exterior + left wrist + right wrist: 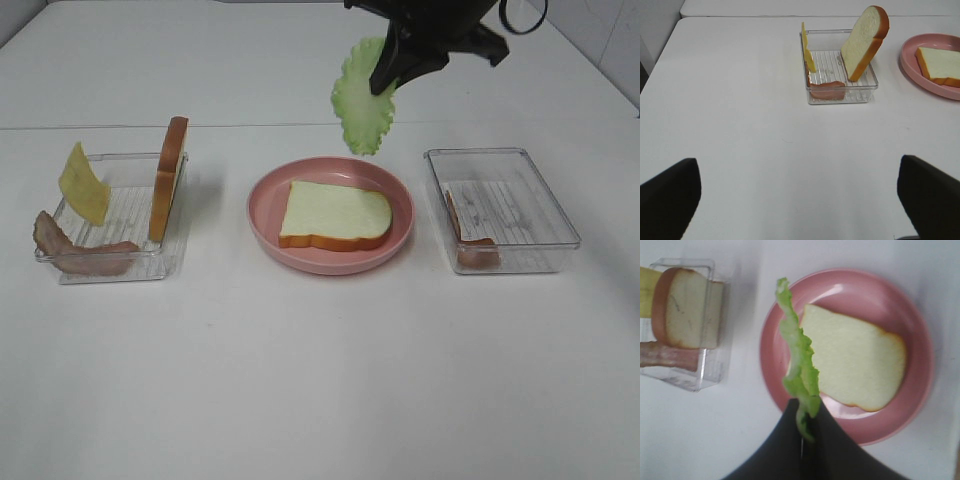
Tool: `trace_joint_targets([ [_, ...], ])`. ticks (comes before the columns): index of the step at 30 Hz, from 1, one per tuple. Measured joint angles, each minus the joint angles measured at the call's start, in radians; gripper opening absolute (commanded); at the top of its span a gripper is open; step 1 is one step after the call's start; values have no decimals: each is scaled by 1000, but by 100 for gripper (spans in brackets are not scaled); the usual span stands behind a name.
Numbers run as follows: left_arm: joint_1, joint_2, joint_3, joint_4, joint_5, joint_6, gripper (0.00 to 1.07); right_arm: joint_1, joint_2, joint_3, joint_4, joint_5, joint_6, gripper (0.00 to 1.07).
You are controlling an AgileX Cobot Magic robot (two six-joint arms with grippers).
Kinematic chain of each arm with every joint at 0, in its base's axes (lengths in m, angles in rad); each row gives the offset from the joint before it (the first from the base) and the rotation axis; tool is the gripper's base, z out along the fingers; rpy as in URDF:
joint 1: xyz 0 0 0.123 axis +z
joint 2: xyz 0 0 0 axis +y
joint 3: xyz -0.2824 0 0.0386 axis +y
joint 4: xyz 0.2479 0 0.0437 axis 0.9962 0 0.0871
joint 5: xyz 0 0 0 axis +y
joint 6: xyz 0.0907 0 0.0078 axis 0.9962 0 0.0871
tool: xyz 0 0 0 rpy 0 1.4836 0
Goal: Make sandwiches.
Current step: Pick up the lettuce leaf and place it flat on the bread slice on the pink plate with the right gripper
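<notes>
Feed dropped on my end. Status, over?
Right pincer shut on lettuce leaf, aloft over pink plate. Left pincer open, empty. Bread slice flat on plate, top bare. Nothing between leaf and bread.

No readable text or labels.

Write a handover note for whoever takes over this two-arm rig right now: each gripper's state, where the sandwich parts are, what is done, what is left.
Left gripper: open, empty, over bare table.
Right gripper: shut on the green lettuce leaf, held in the air near the round pink plate, not yet on it.
Done: one white square bread slice with orange-brown crust lies flat on the plate.
Left clear plastic tray: second bread slice on edge, yellow cheese slice, reddish-brown bacon strip.
Right clear plastic tray: another bacon strip.
Left to do: lay lettuce, then probably bacon, cheese, top bread.
</notes>
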Motion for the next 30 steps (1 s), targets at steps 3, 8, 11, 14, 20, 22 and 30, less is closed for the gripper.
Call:
trace_joint_targets([
  [3, 0, 0, 0, 3, 0, 0, 102, 0, 9, 79, 115, -52, -53, 0],
  [8, 0, 0, 0, 3, 0, 0, 102, 1, 55, 105, 229, -94, -107, 0],
  [11, 0, 0, 0, 3, 0, 0, 102, 1, 111, 107, 370, -131, -161, 0],
  [14, 0, 0, 0, 4, 0, 0, 102, 1, 157, 107, 453, -138, -197, 0],
  [20, 0, 0, 0, 4, 0, 0, 102, 1, 231, 108, 504, -171, -211, 0],
  [22, 0, 0, 0, 4, 0, 0, 102, 1, 247, 110, 497, -181, -211, 0],
  [30, 0, 0, 0, 4, 0, 0, 102, 1, 254, 110, 375, -213, -179, 0],
])
